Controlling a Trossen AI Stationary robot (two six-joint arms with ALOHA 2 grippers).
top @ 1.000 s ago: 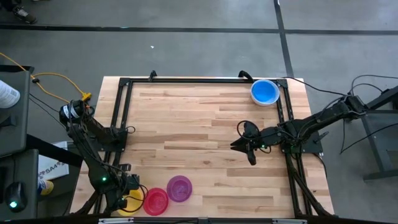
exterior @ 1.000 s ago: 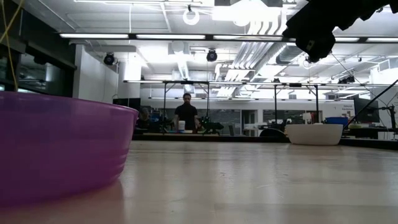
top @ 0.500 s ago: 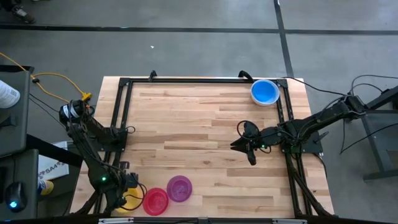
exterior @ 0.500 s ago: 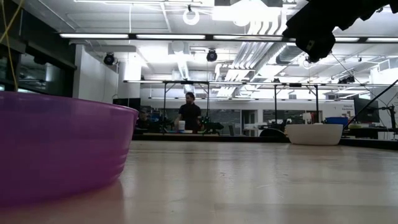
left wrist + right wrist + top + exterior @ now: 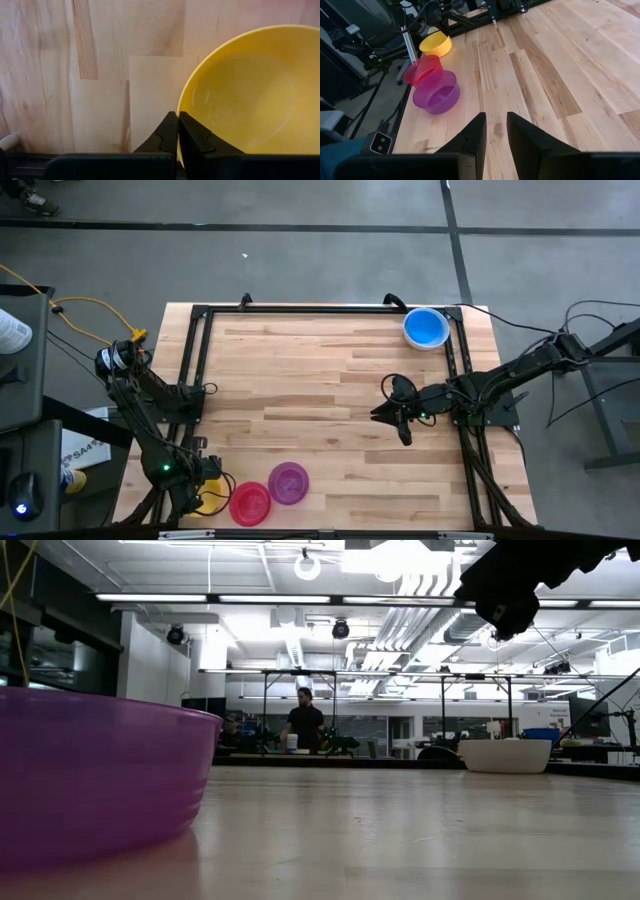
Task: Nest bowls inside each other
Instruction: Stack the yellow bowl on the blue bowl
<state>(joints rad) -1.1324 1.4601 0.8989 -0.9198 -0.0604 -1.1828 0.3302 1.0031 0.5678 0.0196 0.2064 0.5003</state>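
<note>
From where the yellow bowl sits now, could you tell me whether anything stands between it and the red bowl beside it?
Nothing visible does. The left pincer is shut on the rim of the yellow bowl at the table's near left corner, and the red bowl sits right next to it, with the purple bowl on the red one's far side.

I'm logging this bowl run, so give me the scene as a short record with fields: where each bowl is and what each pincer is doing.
yellow bowl: near left corner of the table, rim pinched by left pincer
red bowl: near edge, beside the yellow one
purple bowl: next to the red one, towards the middle
blue bowl: far right corner, sitting in a white bowl
left pincer: shut on yellow bowl's rim
right pincer: open, empty, above the right half of the table
nesting: only blue in white so far
</note>
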